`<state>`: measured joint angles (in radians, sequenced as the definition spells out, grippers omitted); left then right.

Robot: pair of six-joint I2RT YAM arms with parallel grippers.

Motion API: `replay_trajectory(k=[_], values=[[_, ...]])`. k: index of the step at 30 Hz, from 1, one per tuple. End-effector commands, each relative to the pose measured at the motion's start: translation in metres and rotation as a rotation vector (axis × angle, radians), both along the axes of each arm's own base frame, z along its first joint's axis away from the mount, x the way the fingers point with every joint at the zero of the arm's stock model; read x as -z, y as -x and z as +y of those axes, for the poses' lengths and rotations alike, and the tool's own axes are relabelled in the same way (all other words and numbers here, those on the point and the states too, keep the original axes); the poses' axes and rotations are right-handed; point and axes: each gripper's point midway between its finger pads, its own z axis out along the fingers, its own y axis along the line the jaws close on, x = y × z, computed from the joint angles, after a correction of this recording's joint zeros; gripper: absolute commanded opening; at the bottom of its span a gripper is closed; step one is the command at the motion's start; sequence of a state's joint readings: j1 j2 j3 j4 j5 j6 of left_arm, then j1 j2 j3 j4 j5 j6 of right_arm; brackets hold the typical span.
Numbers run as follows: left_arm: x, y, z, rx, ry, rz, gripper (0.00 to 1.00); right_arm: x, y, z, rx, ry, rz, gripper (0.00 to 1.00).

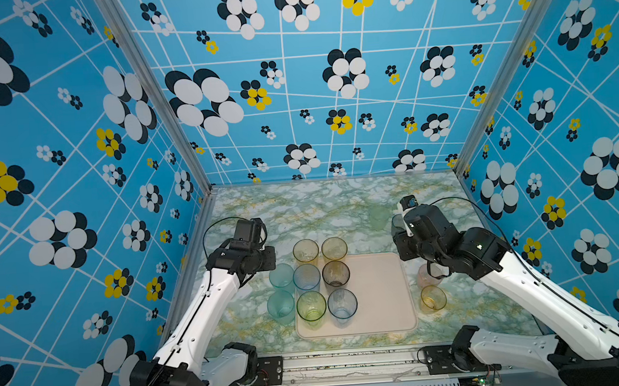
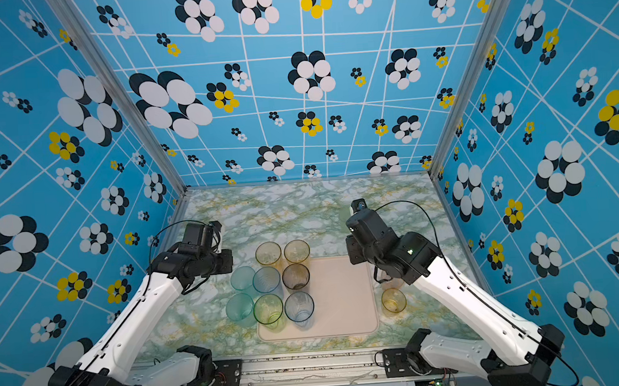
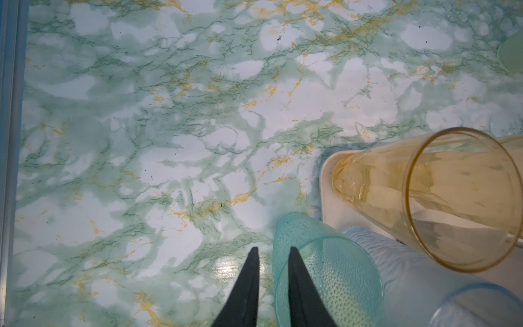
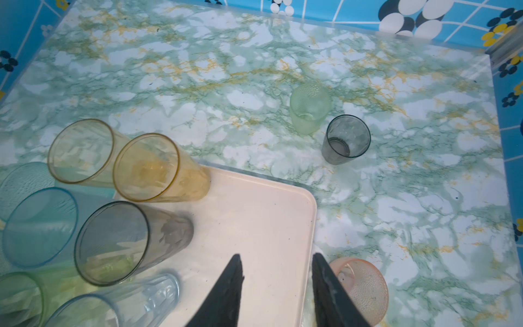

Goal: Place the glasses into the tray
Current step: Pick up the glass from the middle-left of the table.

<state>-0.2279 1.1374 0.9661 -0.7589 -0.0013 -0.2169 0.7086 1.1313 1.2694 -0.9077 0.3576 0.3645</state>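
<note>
The right gripper [image 4: 277, 254] hangs over the edge of the tray [image 4: 268, 203], jaws partly open and holding nothing. The pink glass [image 4: 363, 286] stands upright just outside the tray, beside one finger. This arm is nearest.

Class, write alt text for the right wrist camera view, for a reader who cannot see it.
The open black tool hovers over a cream tray, a pink glass beside it on the marble table. Tall tinted glasses crowd the tray's other side; a small green glass and a small grey glass stand further off.
</note>
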Motion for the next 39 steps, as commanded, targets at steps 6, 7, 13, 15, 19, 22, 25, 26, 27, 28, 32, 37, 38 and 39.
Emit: replay_trajectory(k=[6, 7, 13, 15, 19, 22, 25, 26, 27, 28, 32, 37, 38, 39], values=[[0.007, 0.006, 0.002, 0.005, -0.022, 0.042, 0.2, 0.026, -0.022, 0.008, -0.03, -0.005, 0.081, 0.43], [0.007, 0.007, 0.003, 0.004, -0.022, 0.044, 0.2, 0.029, -0.023, 0.011, -0.036, -0.01, 0.089, 0.43], [0.013, 0.01, 0.001, 0.01, -0.01, 0.068, 0.18, 0.042, -0.032, 0.024, -0.067, -0.014, 0.129, 0.43], [0.016, 0.011, -0.001, 0.012, -0.006, 0.081, 0.18, 0.043, -0.032, 0.025, -0.073, -0.012, 0.134, 0.43], [0.02, 0.014, -0.001, 0.015, -0.008, 0.113, 0.18, 0.042, -0.031, 0.023, -0.071, -0.01, 0.128, 0.43], [0.021, 0.016, -0.003, 0.021, 0.002, 0.124, 0.19, 0.043, -0.031, 0.022, -0.069, -0.009, 0.128, 0.43], [0.024, 0.019, -0.004, 0.024, 0.005, 0.139, 0.2, 0.044, -0.031, 0.023, -0.074, -0.012, 0.129, 0.43], [0.024, 0.02, -0.004, 0.026, 0.008, 0.142, 0.2, 0.044, -0.032, 0.024, -0.074, -0.013, 0.129, 0.43], [0.024, 0.021, -0.005, 0.026, 0.012, 0.142, 0.2, 0.045, -0.032, 0.024, -0.075, -0.013, 0.132, 0.43], [0.025, 0.022, -0.005, 0.027, 0.015, 0.144, 0.2, 0.045, -0.032, 0.024, -0.076, -0.014, 0.132, 0.43], [0.026, 0.025, -0.007, 0.028, 0.022, 0.149, 0.2, 0.048, -0.032, 0.026, -0.081, -0.017, 0.139, 0.43], [0.031, 0.028, -0.007, 0.028, 0.022, 0.167, 0.2, 0.047, -0.032, 0.025, -0.083, -0.019, 0.135, 0.43], [0.032, 0.028, -0.008, 0.029, 0.023, 0.168, 0.2, 0.046, -0.031, 0.025, -0.083, -0.02, 0.134, 0.43], [0.032, 0.028, -0.008, 0.027, 0.023, 0.17, 0.2, 0.047, -0.031, 0.025, -0.083, -0.019, 0.135, 0.43]])
